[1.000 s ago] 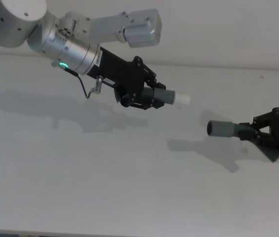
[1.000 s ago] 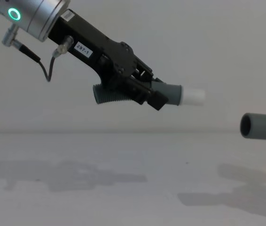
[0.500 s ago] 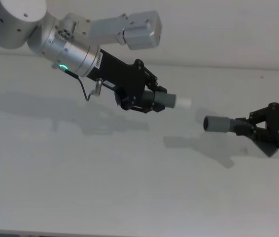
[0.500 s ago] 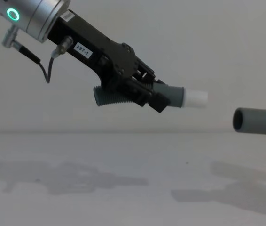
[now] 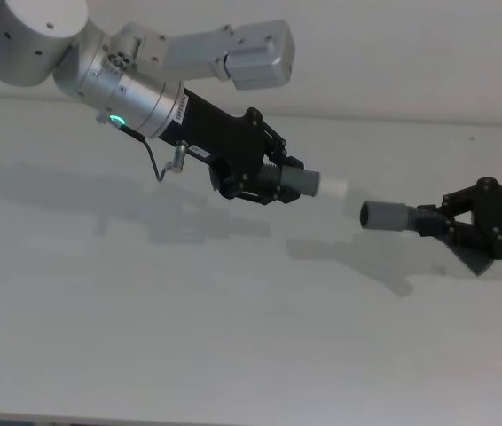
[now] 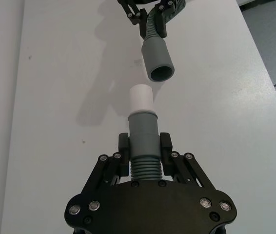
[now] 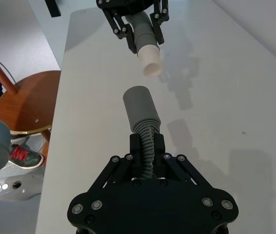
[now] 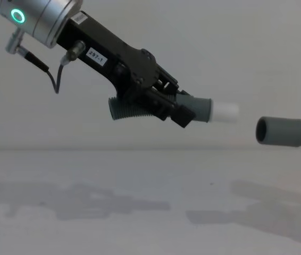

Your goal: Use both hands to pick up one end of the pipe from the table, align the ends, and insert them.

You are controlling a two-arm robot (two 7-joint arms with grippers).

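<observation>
the left gripper (image 5: 273, 180) is pressed tight on the smooth cuff of one pipe piece (image 6: 143, 127), just ahead of its ribbed body, so a white tube stub (image 5: 332, 187) juts out ahead of the fingertips. the right gripper (image 5: 439, 219) pinches the other pipe piece (image 5: 384, 216) by its ribs, and that piece's open grey cuff (image 8: 278, 131) leads out in front of it. the two grippers point at each other, stub facing open mouth. the ends are near but apart, with a clear gap between them. in the chest view the cuff sits a little lower than the stub, and in the left wrist view its mouth lies slightly off the stub's line. both pieces hang above the table (image 5: 189, 337), with their shadows lying on it below the grippers.

as i judge it, the pick-up is done on both sides and the aligning is well along but not finished. what is left is a small correction to bring the two ends onto one axis, then closing the gap and pushing the stub into the cuff.
</observation>
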